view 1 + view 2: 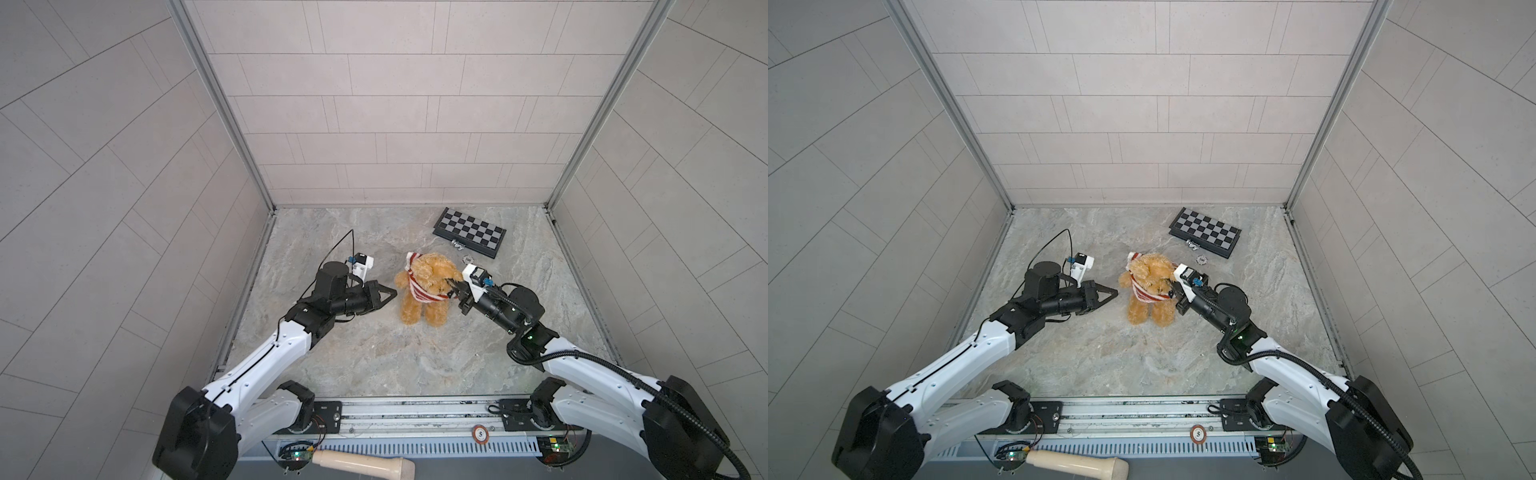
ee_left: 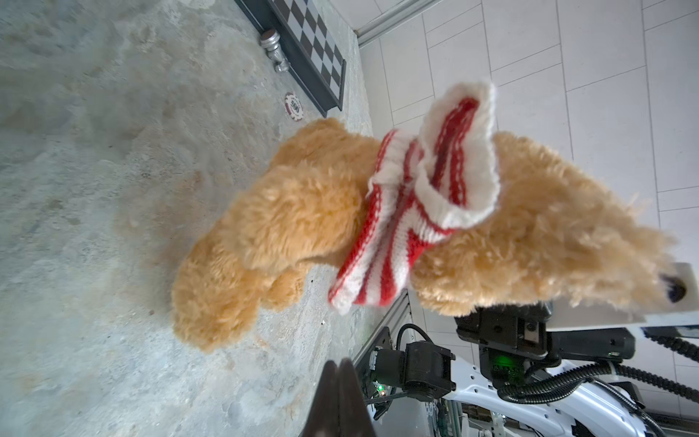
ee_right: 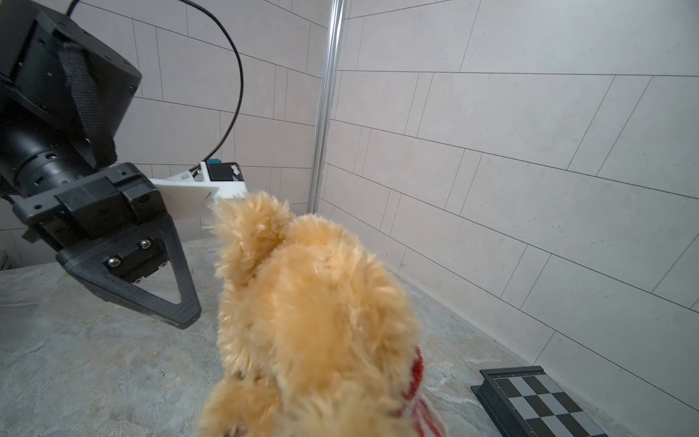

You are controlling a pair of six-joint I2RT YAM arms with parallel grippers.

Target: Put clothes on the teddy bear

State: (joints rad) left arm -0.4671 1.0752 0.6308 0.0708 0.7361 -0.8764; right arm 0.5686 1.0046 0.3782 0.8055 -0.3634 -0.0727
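Observation:
The golden-tan teddy bear [image 1: 432, 270] [image 1: 1152, 270] stands upright mid-table with its feet on the marble. A red-and-white striped sweater [image 1: 419, 291] [image 1: 1142, 293] [image 2: 435, 189] is bunched round its neck and chest, and one loose end sticks up behind the head. My right gripper [image 1: 454, 291] [image 1: 1173, 293] grips the bear's side from the right. In the right wrist view, fur [image 3: 314, 302] hides the jaws. My left gripper [image 1: 390, 294] [image 1: 1113, 293] [image 2: 340, 365] is shut and empty, a short way left of the bear and not touching it.
A folded chessboard [image 1: 469, 232] [image 1: 1204, 232] [image 2: 314, 49] lies at the back right. A silver chess piece [image 1: 458, 245] [image 2: 274, 49] and a poker chip [image 1: 468, 260] [image 2: 294, 107] lie beside it. Tiled walls close three sides. A wooden handle [image 1: 361, 461] lies below the front rail.

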